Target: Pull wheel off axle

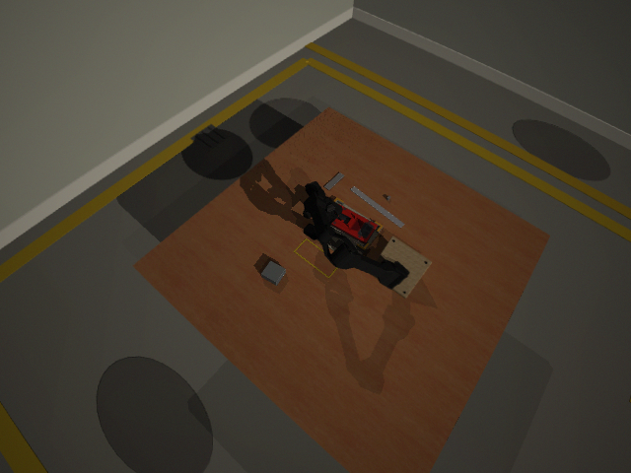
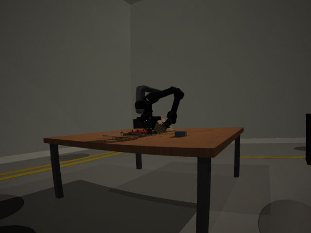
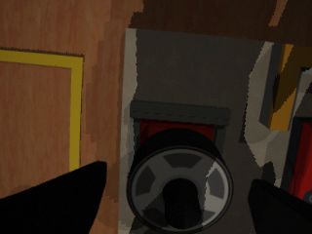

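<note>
The wheel (image 3: 156, 187) has a black tyre and a light grey spoked face. It sits around the dark upright axle (image 3: 181, 207), above a red part on a grey plate (image 3: 190, 68). My gripper (image 3: 179, 181) (image 2: 149, 130) is open and points down, with one finger on each side of the wheel in the wrist view and a gap beside it on both sides. Nothing is held. The marked area, a yellow outline (image 1: 311, 263) (image 3: 75, 117), lies left of the plate in the wrist view. In the top view the arm hides the wheel and the fingertips.
A red fixture (image 1: 351, 224) (image 3: 303, 161) and a yellow corner bracket (image 3: 285, 107) stand right of the wheel in the wrist view. A grey block (image 1: 273, 272) (image 2: 181, 133) lies beyond the outline. Two flat grey bars (image 1: 377, 206) (image 1: 334, 180) and a pale board (image 1: 417, 259) lie nearby.
</note>
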You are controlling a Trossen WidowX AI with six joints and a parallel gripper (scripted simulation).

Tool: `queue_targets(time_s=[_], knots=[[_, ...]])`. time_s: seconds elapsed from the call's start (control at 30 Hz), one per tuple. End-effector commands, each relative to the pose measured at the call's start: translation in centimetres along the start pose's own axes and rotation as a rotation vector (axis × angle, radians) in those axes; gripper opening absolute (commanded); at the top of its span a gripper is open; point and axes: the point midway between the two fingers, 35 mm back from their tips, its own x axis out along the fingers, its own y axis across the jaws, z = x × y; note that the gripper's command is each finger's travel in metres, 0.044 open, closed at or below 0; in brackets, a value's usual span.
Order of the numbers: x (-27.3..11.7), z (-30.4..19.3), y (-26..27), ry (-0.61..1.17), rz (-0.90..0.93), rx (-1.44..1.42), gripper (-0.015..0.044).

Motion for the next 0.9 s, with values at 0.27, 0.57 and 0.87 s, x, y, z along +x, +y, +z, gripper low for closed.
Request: queue_targets(time_s=[0.27,0.57,0.87], knots=[[-0.07,0.01,-0.01,0.0,0.0,0.0,0.0155],[-0.21,0.01,-0.01,0.0,0.0,0.0,0.0],[-0.51,0.03,-0.02,0.0,0.0,0.0,0.0]])
